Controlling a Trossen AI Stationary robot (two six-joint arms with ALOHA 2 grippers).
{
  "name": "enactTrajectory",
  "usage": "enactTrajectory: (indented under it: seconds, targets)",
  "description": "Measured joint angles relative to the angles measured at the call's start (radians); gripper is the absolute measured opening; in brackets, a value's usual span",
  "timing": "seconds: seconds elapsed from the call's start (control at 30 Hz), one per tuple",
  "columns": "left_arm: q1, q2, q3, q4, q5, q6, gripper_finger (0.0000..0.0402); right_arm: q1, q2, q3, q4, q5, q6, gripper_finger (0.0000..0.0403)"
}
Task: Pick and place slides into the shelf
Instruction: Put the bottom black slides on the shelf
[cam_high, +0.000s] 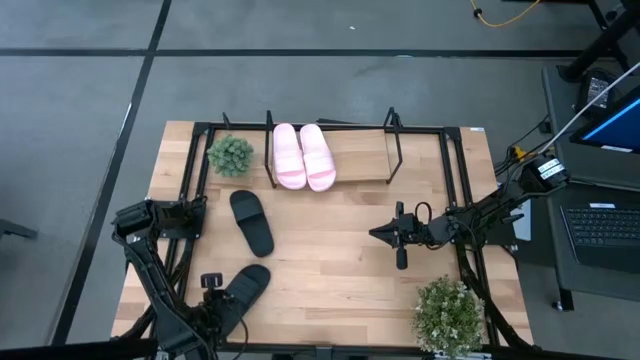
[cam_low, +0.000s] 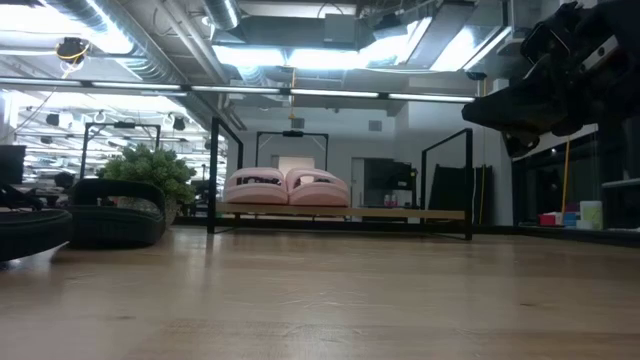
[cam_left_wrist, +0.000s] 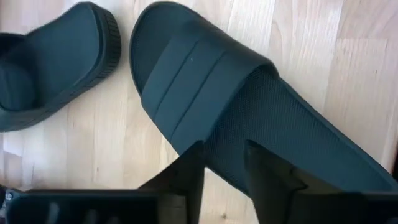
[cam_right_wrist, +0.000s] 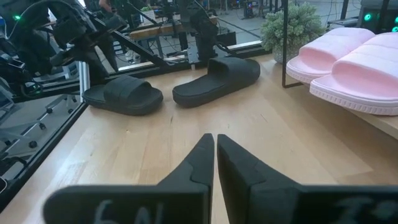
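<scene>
- High view: the two pale pink slide sandals (cam_high: 303, 156) sit side by side on the light wooden board of the low black wire-frame shelf (cam_high: 365, 158) at the bench's far edge, filling its left part; the rest of the board is free, presumably for the black pair.
- One black slide sandal (cam_high: 252, 221) lies on the bare wooden bench (cam_high: 330, 270) in front of the shelf, left of the middle. The second black slide sandal (cam_high: 243, 290) lies near the bench's near edge, with the left gripper (cam_high: 213, 300) at its middle.
- The right gripper (cam_high: 392, 234) hovers right of the middle, well apart from every sandal, apparently waiting. A small green potted plant (cam_high: 230, 155) stands at the shelf's left end; a larger leafy plant (cam_high: 449, 314) stands by the near right corner.
- Low view: the pink pair rests flat on the shelf board; a black sandal shows at the left edge; the right gripper hangs above the bench.
- Left wrist view: the left gripper's fingers (cam_left_wrist: 186, 177) stand apart over the middle of the second black sandal, one on each side of its edge, not pinching it. I judge this as lining up a grasp on the rim, the easiest part to pinch.
- Right wrist view: the right gripper's fingers (cam_right_wrist: 202, 163) are pressed almost together, holding nothing, pointing toward both black sandals.
</scene>
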Motion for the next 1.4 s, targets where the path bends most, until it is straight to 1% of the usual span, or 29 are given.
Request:
enactTrajectory:
  seconds: [0.1, 0.23, 0.67, 0.9, 1.17, 1.4]
  targets:
    - [0.000, -0.001, -0.003, 0.005, -0.034, 0.021, 0.0121, 0.000, 0.000, 0.000, 0.000, 0.000, -0.002, 0.0023]
    - [0.000, -0.001, -0.023, 0.006, -0.077, 0.027, 0.0132, 0.000, 0.000, 0.000, 0.000, 0.000, -0.004, 0.0023]
    - [0.000, -0.001, -0.090, 0.037, -0.063, 0.027, 0.0135, 0.000, 0.000, 0.000, -0.018, -0.001, -0.009, 0.0024]
    - [0.000, -0.001, -0.109, 0.037, -0.027, 0.027, 0.0135, 0.000, 0.000, 0.000, -0.018, -0.001, -0.008, 0.0023]
    - [0.000, -0.001, -0.164, 0.037, -0.024, 0.027, 0.0135, 0.000, 0.000, 0.000, -0.019, -0.001, -0.004, 0.0023]
    - [0.000, -0.001, -0.167, 0.041, -0.045, 0.025, 0.0135, 0.000, 0.000, 0.000, -0.018, -0.001, -0.003, 0.0023]
